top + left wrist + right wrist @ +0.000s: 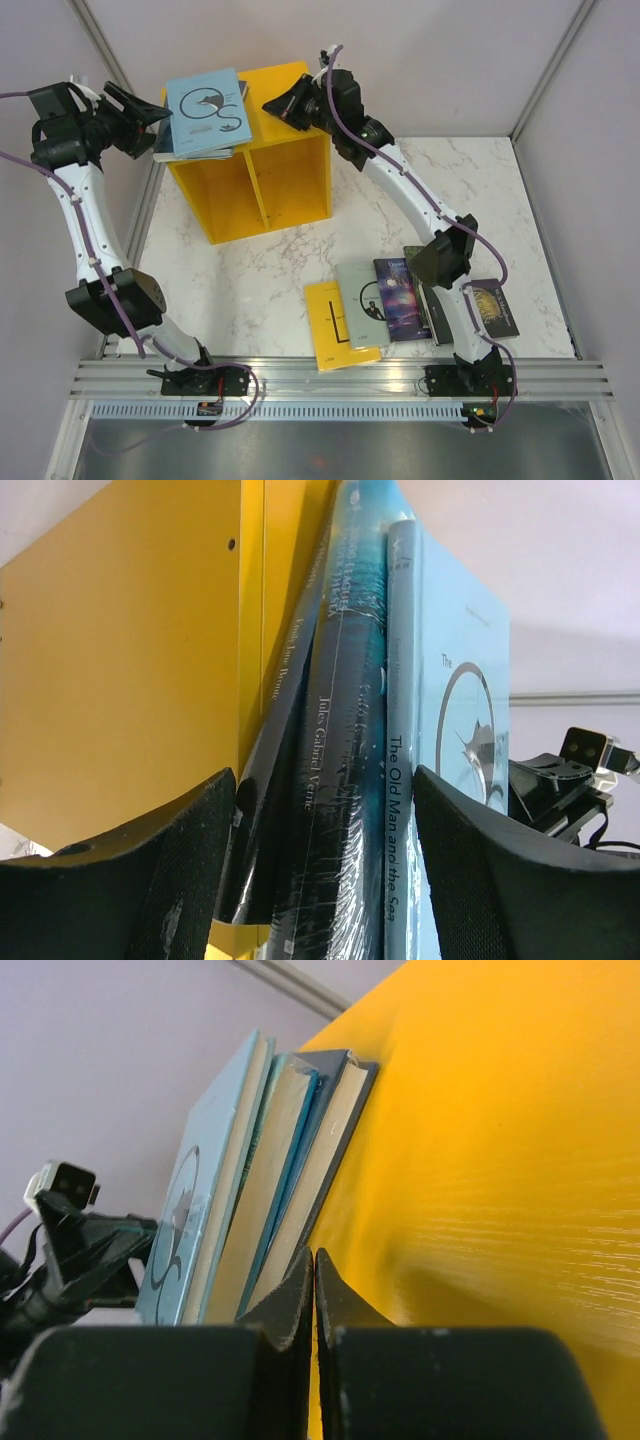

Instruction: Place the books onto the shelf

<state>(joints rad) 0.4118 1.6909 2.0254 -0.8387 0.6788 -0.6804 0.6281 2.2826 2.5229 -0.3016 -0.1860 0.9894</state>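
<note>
Three stacked paperbacks [207, 110], light-blue cover uppermost, overhang the 9 o'clock top edge of the yellow wooden shelf [290, 85]. Left pincer [152, 118], fingers apart, straddles their spines; right pincer [314, 1280], tips together, sits just beside their 3 o'clock edge.

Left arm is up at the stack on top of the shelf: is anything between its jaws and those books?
Nothing visible is in the way. The three-book stack on top of the shelf sits between the open jaws of the left gripper, spines toward its wrist camera. The right gripper, shut, is at the stack's opposite edge, out of the way.
</note>
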